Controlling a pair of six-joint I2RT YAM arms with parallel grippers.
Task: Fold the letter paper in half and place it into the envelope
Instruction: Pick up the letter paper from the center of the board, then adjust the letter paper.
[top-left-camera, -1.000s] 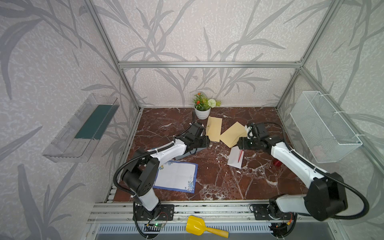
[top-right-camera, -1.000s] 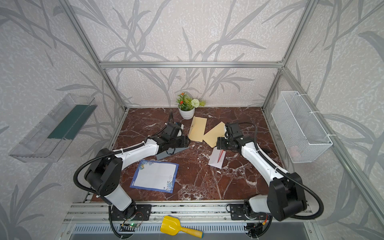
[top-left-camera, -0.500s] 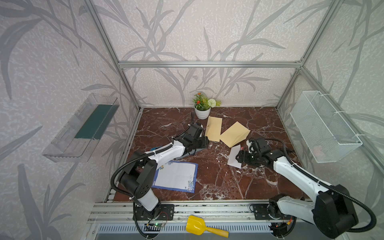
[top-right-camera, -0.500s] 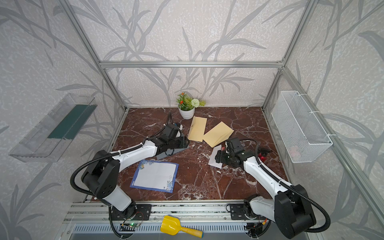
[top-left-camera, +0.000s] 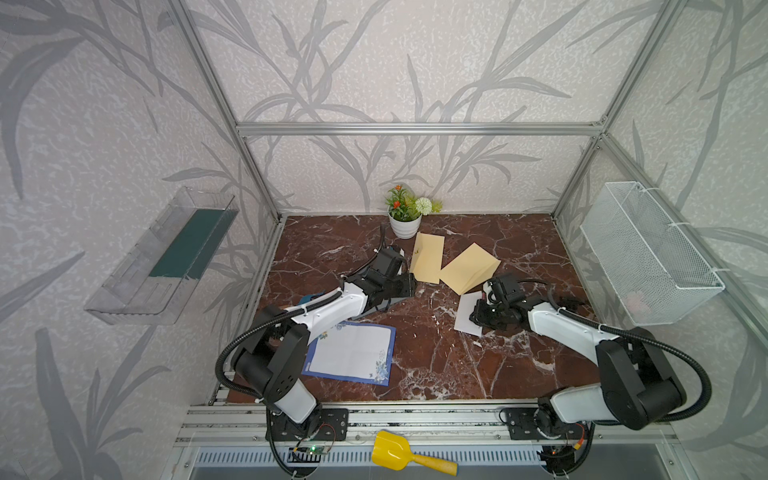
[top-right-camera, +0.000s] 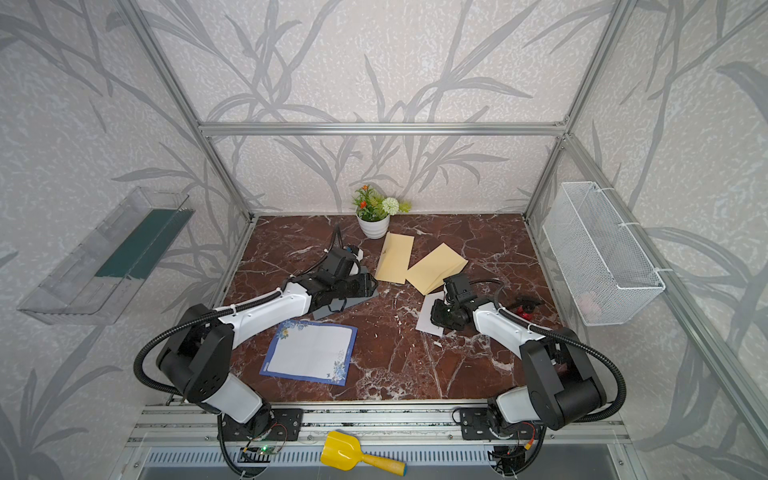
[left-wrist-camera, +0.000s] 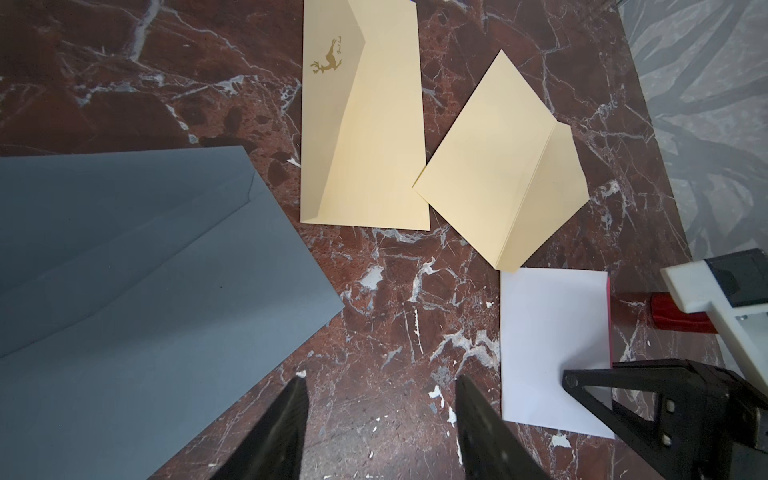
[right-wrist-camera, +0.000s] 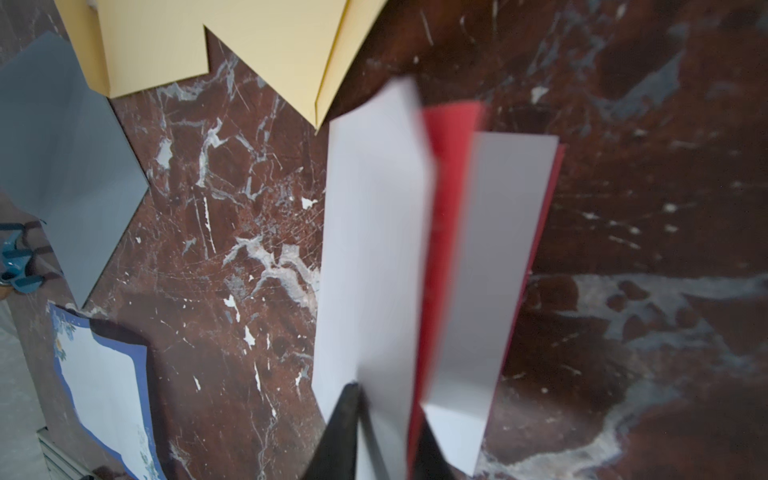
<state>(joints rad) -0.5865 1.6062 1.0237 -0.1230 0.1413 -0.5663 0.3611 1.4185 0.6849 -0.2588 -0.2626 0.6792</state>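
Right gripper (top-left-camera: 478, 318) sits low over the near end of the folded paper (top-left-camera: 467, 311) in both top views, right of the bench's (top-left-camera: 436, 361) middle and just in front of a beige folded sheet (top-left-camera: 469, 266). Its jaws cannot be read from there. Over the grey envelope (top-right-camera: 349, 302), left of the middle, hovers the left gripper (top-left-camera: 409, 286).

From the left wrist, that gripper's fingers (left-wrist-camera: 291, 415) stand apart with only bare marble between them. The grey envelope lies beside them, flap seam up. The paper shows as a plain white rectangle with a thin red edge.

From the right wrist, the right gripper is closing on the paper's end. The sheet is white outside and red inside, its two leaves gaping, blurred and partly off the bench.

The fold looks loose. A slow, low carry seems best, leading the creased edge into the envelope's mouth while the left gripper holds the flap open.
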